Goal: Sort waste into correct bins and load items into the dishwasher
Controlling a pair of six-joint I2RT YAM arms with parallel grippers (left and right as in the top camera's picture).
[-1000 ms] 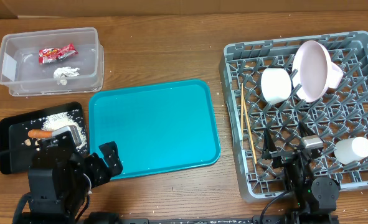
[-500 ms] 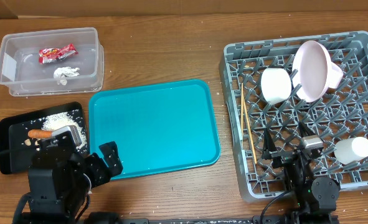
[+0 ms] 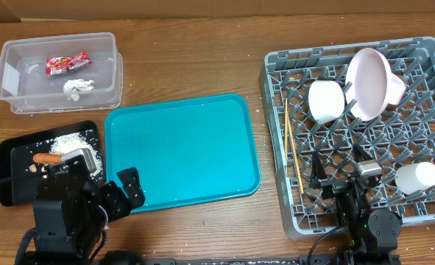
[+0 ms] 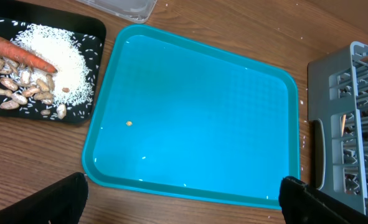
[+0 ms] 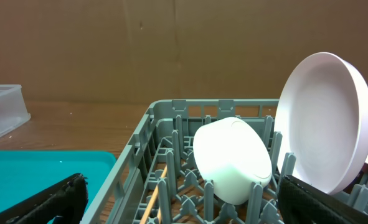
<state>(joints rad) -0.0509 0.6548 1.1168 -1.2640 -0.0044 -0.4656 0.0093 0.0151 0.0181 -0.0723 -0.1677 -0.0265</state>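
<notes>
Left pincer was spread, empty, at near edge of teal tray; black tray with rice, carrot, nuts sat ahead-left. Right pincer was spread, empty, over rack: bowl just ahead, plate ahead-right, chopsticks ahead-left.

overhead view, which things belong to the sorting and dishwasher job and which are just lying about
Job: wrapper, tissue, clear tub, carrot, rice, nuts, black tray, teal tray, dish rack, far bowl, near bowl, plate, chopsticks.
Lying about: one crumb on the teal tray.
</notes>
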